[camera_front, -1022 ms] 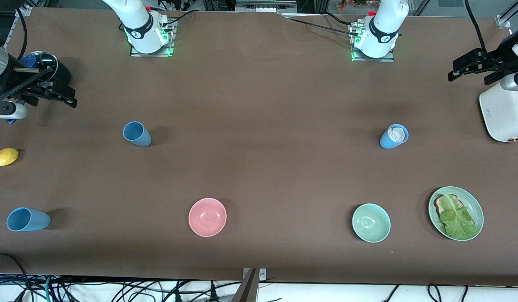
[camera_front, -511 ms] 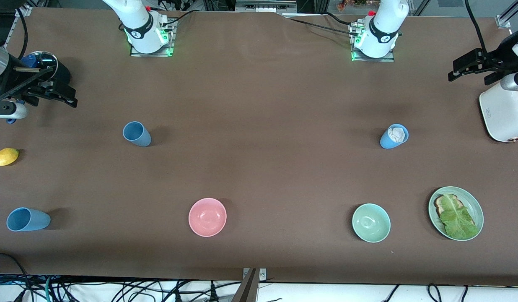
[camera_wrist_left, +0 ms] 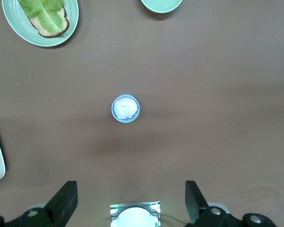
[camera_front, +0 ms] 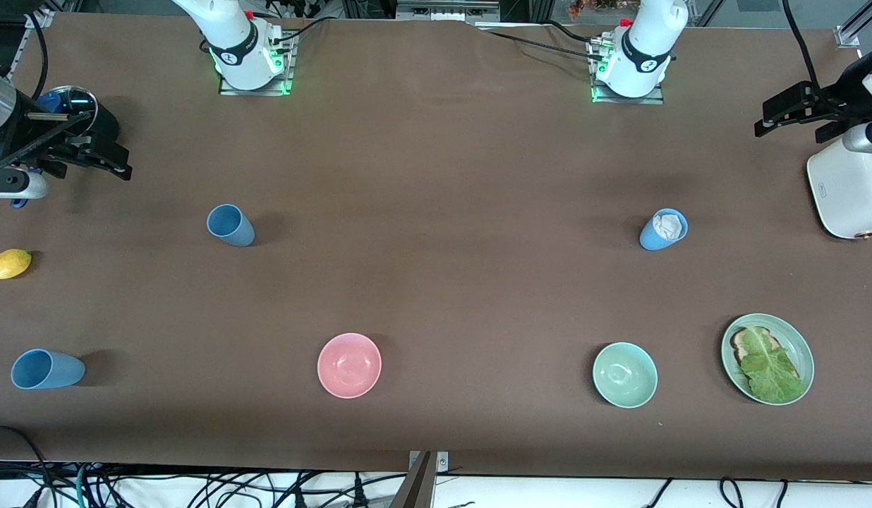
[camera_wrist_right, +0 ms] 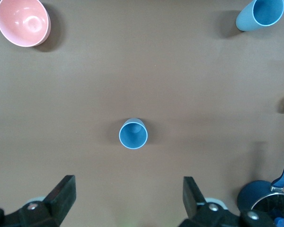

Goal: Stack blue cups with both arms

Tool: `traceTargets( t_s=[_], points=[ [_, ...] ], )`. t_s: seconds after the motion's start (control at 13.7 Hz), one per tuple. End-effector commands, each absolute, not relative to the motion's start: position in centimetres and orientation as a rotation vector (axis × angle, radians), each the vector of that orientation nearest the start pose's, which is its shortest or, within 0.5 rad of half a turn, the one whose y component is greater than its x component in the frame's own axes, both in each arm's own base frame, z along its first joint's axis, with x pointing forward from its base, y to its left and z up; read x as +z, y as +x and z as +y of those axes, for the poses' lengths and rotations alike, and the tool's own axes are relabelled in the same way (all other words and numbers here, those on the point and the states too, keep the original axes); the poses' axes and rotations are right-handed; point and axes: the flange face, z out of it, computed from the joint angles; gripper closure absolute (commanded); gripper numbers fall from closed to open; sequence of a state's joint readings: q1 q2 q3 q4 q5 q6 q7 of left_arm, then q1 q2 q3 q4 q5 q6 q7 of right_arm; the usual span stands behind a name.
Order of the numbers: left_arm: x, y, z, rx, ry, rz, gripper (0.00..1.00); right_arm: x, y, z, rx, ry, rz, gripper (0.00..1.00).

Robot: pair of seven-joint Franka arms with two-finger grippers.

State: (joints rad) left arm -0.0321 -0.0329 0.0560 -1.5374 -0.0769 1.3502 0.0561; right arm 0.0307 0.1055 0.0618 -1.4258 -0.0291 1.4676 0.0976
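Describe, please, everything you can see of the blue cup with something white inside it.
The sky-blue cup is a small, plain, matte tumbler with no handle, tapering to its base. It stands upright on the brown table, toward the left arm's end, farther from the front camera than the pale green bowl. A crumpled white wad fills its mouth. Nothing else touches it; no tool is near.

Three blue cups are standing upright, well apart, on the desk. One [camera_front: 231, 225] is sitting empty toward the right arm's end, another [camera_front: 46, 369] nearer the camera, and a third [camera_front: 663, 229], holding crumpled white paper, toward the left arm's end.
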Motion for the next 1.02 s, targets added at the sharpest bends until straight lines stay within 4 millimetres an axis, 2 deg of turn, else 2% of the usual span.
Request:
traceTargets(
  t_s=[0.0,0.22,0.73,0.8,0.95],
  points=[
    [64.7,52.2,0.5,0.248,-3.208,0.100,0.00,62.8,57.0,5.0,0.104,-3.156,-0.003,0.00],
    [64.7,52.2,0.5,0.248,-3.208,0.102,0.00,61.5,57.0,4.9,0.136,-3.152,0.003,0.00],
    [64.7,52.2,0.6,0.245,-3.226,0.085,0.00,61.5,57.0,4.9,0.136,-3.153,0.001,0.00],
    [64.6,52.3,0.7,0.250,-3.229,0.081,0.00,61.5,57.0,4.9,0.136,-3.153,0.001,0.00],
    [62.8,53.3,0.7,0.305,-3.223,0.075,0.00,61.5,57.0,4.8,0.141,-3.153,0.004,0.00]
  ],
)
